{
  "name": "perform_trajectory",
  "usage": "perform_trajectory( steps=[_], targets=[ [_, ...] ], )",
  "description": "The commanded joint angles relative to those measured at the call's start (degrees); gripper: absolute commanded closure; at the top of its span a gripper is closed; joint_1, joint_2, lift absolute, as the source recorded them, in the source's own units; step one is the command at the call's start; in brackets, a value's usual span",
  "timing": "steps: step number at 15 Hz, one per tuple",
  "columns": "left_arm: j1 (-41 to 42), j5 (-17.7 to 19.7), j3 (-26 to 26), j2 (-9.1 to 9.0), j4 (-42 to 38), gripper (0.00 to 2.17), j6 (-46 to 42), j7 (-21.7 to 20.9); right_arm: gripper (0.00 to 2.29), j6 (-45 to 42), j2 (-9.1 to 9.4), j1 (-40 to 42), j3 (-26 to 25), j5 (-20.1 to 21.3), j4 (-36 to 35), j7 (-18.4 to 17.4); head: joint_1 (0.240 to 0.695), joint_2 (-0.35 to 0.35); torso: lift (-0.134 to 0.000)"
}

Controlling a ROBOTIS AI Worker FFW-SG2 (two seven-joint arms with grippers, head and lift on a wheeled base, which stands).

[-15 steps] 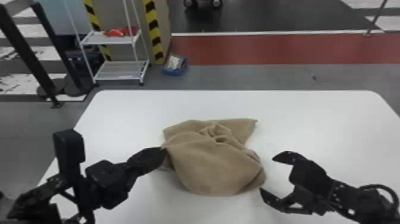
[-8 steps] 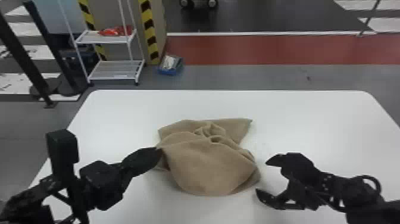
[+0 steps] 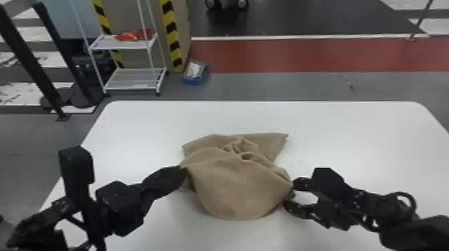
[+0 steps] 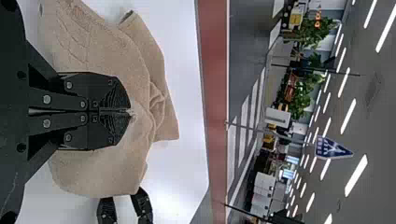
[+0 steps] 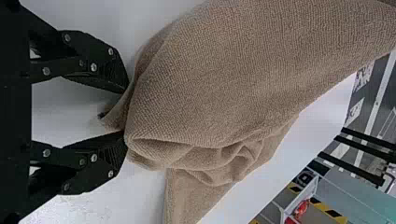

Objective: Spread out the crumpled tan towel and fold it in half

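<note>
White shelf, upper left of head view; white table below, running past lower edge. Left end effector, lower left of centre: fingers closed on a tip of the towel. Thin pinch; a hard pull outward could slide it free. Towel lies crumpled mid-frame, a knot of folds near its upper middle. If that stays twisted under tension, spreading likely gives a bunched strip and a crooked fold. Right end effector, right of centre: fingers apart at towel's right edge, a loose corner near the gap. Closing too shallow would probably miss it; too deep could catch several layers and lock creases in.
</note>
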Motion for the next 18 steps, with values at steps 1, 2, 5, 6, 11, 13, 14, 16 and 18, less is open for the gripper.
perform_trajectory(
  steps=[1, 2, 5, 6, 11, 13, 14, 16, 18],
  targets=[
    [0.0, 0.3, 0.2, -0.24, 0.0, 1.89, 0.0, 0.0, 1.91, -1.4, 0.02, 0.4, -0.7, -1.8, 0.0, -2.6, 0.695, 0.077, -0.12],
    [0.0, 0.3, 0.4, -0.24, 0.0, 1.89, 0.0, 0.0, 2.14, -4.3, 0.02, 1.0, -1.9, -4.1, -0.5, -5.2, 0.695, 0.077, -0.12],
    [0.0, 2.0, 3.0, -0.24, 0.0, 1.89, -0.2, 0.3, 2.22, -12.8, 0.02, 3.4, -6.3, -10.6, -4.4, -7.9, 0.695, 0.073, -0.12],
    [-0.1, 3.1, 4.3, -0.24, 0.0, 1.89, -0.2, 0.4, 2.22, -13.8, 0.02, 4.4, -7.7, -13.2, -6.5, -8.2, 0.695, 0.073, -0.12],
    [-0.1, 6.6, 8.7, -0.24, -3.2, 1.89, 0.5, -0.4, 2.22, -13.3, 0.28, 8.1, -16.7, -24.4, -19.3, -7.2, 0.695, 0.072, -0.12],
    [-0.1, 7.0, 8.9, -0.24, -4.6, 1.89, 1.9, -0.7, 2.22, -9.3, 0.55, 8.5, -19.5, -25.5, -23.7, -3.8, 0.695, 0.055, -0.12],
    [-0.1, 7.0, 8.8, -0.24, -4.6, 1.89, 1.9, -0.7, 2.22, -8.7, 0.46, 8.8, -19.5, -25.6, -24.3, -2.2, 0.695, 0.046, -0.12],
    [-0.7, 6.8, 8.4, -0.24, -4.0, 1.89, 1.9, -0.5, 2.22, -9.4, 0.37, 8.0, -16.2, -23.4, -23.7, -1.6, 0.695, 0.029, -0.12],
    [-1.4, 5.8, 8.1, -0.24, -2.2, 1.89, 1.9, -0.3, 2.22, -10.2, -0.07, 5.5, -8.2, -16.5, -16.0, -1.6, 0.695, 0.041, -0.12]
  ],
)
